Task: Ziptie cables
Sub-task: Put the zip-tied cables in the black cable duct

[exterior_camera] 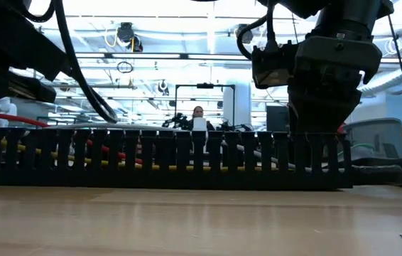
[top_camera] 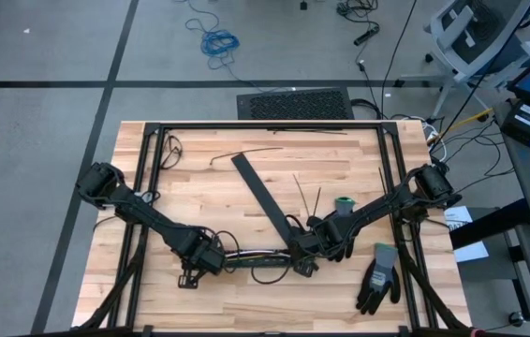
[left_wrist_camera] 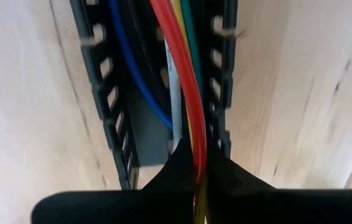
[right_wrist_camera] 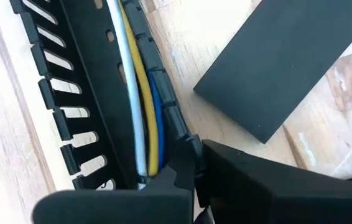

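A black slotted duct [top_camera: 263, 259] lies on the table near its front edge, between my two grippers. The cables [left_wrist_camera: 175, 74] (blue, white, red, yellow, green) run along inside it. My left gripper [top_camera: 211, 261] stands at the duct's left end, pointing down, shut on cables. My right gripper [top_camera: 304, 261] stands at the duct's right end, shut, with its fingers [right_wrist_camera: 170, 183] at the duct's side wall. In the low view the duct [exterior_camera: 165, 160] hides my right gripper's fingertips. My left gripper pinches the red cable [left_wrist_camera: 196, 158] and a yellow one beside it between its two fingertips, from above, fingers across the cables. The cables run on along the duct's channel, lying in it. My right gripper's shut fingers meet from above at the duct's side wall [right_wrist_camera: 185, 140], beside the white, yellow and blue cables. Whether the wall or a cable sits between them, I cannot tell.
A flat black strip [top_camera: 260, 195] lies slanting at the table's middle, its end close to my right gripper. Thin dark strands [top_camera: 304, 195] and a green-topped thing [top_camera: 345, 202] lie behind the right arm. A glove [top_camera: 377, 277] lies at the front right. Black rails [top_camera: 265, 124] frame the table.
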You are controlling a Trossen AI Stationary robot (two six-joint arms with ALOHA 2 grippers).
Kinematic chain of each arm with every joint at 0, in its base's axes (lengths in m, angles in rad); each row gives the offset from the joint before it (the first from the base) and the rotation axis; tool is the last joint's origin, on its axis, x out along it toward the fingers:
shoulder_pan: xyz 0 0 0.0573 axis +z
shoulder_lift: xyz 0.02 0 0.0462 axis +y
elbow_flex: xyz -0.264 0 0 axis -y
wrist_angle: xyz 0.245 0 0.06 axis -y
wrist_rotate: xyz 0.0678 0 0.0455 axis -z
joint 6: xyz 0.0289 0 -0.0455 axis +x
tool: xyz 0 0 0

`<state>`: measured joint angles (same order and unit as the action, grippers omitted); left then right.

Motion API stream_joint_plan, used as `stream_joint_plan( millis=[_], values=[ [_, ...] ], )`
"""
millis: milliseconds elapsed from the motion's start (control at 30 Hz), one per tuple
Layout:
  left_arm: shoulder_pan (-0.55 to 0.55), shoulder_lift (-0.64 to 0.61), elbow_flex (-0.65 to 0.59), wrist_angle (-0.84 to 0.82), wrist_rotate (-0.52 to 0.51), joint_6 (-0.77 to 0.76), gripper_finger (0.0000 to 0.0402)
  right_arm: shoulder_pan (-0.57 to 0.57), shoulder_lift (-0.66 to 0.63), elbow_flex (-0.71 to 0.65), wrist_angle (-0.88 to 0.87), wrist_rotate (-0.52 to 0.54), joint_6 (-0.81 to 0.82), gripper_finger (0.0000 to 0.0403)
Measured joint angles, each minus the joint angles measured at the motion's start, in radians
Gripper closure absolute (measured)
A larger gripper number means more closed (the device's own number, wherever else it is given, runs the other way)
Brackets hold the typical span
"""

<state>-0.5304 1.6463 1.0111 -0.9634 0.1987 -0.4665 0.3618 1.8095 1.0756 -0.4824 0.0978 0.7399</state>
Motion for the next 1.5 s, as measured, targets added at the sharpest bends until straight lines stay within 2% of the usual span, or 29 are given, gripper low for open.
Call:
stream_joint_plan(
  millis=[667, 867, 1133, 1500],
  values=[
    [-0.009, 0.000, 0.000, -0.149, 0.037, 0.006, 0.0396, 0.004, -0.002, 0.001, -0.024, -0.022, -0.033, 0.0403],
    [-0.010, 0.000, 0.000, -0.111, 0.043, 0.004, 0.0395, 0.007, -0.003, 0.001, -0.027, -0.031, -0.045, 0.0402],
    [-0.010, 0.000, -0.001, -0.097, 0.041, 0.005, 0.0333, 0.006, -0.003, 0.000, -0.025, -0.054, -0.058, 0.0394],
    [-0.009, 0.000, -0.001, -0.073, 0.059, 0.011, 0.0272, 0.006, -0.002, -0.001, -0.023, -0.056, -0.053, 0.0383]
  ],
)
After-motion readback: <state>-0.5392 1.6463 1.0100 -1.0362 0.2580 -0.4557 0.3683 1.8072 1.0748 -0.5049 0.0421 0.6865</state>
